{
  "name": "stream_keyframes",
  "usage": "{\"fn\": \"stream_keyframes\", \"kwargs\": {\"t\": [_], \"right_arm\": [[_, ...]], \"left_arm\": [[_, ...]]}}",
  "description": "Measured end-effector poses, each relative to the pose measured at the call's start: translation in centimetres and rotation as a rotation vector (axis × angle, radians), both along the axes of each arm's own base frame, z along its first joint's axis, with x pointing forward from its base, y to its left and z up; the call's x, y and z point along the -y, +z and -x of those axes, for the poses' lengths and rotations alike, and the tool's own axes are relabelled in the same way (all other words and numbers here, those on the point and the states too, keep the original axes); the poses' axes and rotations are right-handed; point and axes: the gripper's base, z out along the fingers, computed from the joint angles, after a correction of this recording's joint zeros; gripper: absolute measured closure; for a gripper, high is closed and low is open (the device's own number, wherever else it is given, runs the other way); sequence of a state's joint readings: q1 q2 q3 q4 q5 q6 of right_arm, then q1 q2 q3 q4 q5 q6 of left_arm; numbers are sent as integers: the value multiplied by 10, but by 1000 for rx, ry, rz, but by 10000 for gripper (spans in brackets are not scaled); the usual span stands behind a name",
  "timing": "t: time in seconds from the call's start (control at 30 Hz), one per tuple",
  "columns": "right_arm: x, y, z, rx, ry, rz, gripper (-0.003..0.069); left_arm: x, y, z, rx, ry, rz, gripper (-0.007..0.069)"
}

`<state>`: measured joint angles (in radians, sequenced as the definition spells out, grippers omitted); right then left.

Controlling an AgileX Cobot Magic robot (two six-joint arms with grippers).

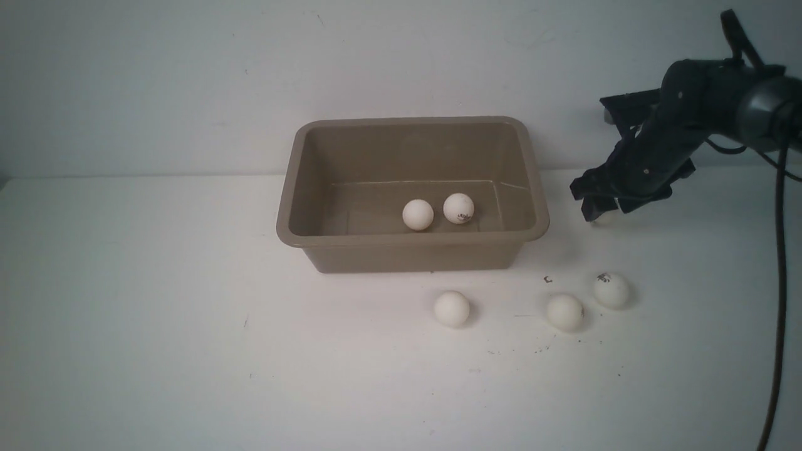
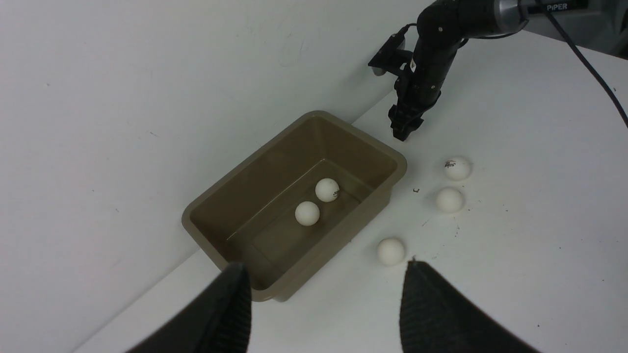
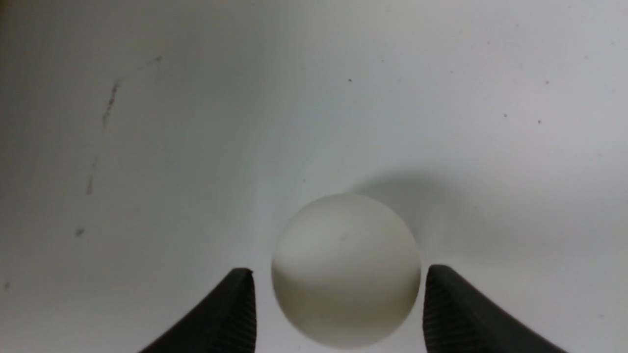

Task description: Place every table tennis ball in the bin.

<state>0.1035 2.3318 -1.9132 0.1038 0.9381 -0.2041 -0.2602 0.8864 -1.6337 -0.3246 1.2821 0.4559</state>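
Two balls [image 1: 418,214] lie in the bin [image 1: 413,255], frame centre; three more balls [image 1: 565,312] wait on the desk [image 1: 188,313], lower right. The right jaws stand open astride a sixth ball [image 3: 346,269], not gripping; the left jaws are open and empty.

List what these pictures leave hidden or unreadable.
- Front view: the right gripper hides nearly all of the ball under it.
- Left wrist view: the left gripper is cut off by the picture's edge, only fingertips showing; the front view misses it.
- Front view: the print on the marked ball in the bin is too small to read.
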Motion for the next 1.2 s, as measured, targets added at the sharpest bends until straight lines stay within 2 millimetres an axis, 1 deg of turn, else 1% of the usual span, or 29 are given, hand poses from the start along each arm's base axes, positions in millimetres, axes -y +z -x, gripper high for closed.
{"fn": "stream_keyframes", "kwargs": {"t": [0.07, 0.1, 0.13, 0.27, 0.33, 0.37, 0.4, 0.47, 0.5, 0.53, 0.57, 0.6, 0.63, 0.67, 0.73, 0.77, 0.8, 0.87, 0.93, 1.03, 1.13, 1.2], "right_arm": [[0, -5, -3, 1, 0, 0, 258], [0, -5, -5, 7, 0, -1, 286], [-1, -3, -6, 14, 0, -1, 298], [-2, 14, -14, 56, 2, -6, 298], [-2, 33, -17, 61, 7, -8, 298], [-2, 39, -17, 61, 9, -9, 298], [-4, 61, -17, 71, 13, -27, 298], [-8, 80, -15, 80, 20, -59, 298], [-9, 83, -15, 76, 21, -70, 298], [-21, 109, -10, 115, 57, -117, 298], [-29, 120, -7, 132, 80, -141, 298], [-34, 123, -5, 139, 91, -153, 298], [-56, 141, 3, 172, 148, -189, 298], [-72, 147, 9, 185, 187, -198, 298], [-107, 149, 19, 189, 261, -192, 298], [-117, 146, 22, 185, 282, -181, 298], [-135, 140, 27, 175, 316, -153, 298], [-161, 125, 33, 155, 362, -98, 298], [-177, 110, 37, 134, 396, -55, 298], [-192, 87, 38, 98, 428, -19, 298], [-197, 69, 37, 61, 435, -3, 298], [-198, 57, 36, 32, 426, 4, 279]], "left_arm": [[0, 0, 0, -3, 2, 4, 251], [0, 0, 0, -4, 3, 6, 251], [0, 0, 0, -4, 3, 6, 251], [0, 0, 0, -4, 3, 6, 251], [0, 0, 0, -4, 3, 6, 251], [0, 0, 0, -4, 3, 6, 251], [0, 0, 0, -4, 3, 6, 251], [0, 0, 0, -5, 3, 6, 251], [0, 0, 0, -5, 3, 6, 251], [0, -2, -1, -10, 3, 4, 251], [0, -2, -1, -10, 3, 4, 251], [0, -2, -1, -12, 3, 5, 251], [0, -2, -2, -14, 3, 4, 251], [1, -3, -2, -16, 3, 3, 251], [0, -3, -2, -17, 4, 2, 251], [0, -3, -2, -18, 5, 2, 251], [0, -3, -2, -17, 6, 1, 251], [0, -3, -2, -17, 6, 1, 251], [0, -3, -2, -17, 6, 0, 251], [0, -3, -2, -18, 5, 1, 251], [0, -3, -2, -19, 6, 3, 251], [0, -3, -2, -19, 6, 3, 251]]}}
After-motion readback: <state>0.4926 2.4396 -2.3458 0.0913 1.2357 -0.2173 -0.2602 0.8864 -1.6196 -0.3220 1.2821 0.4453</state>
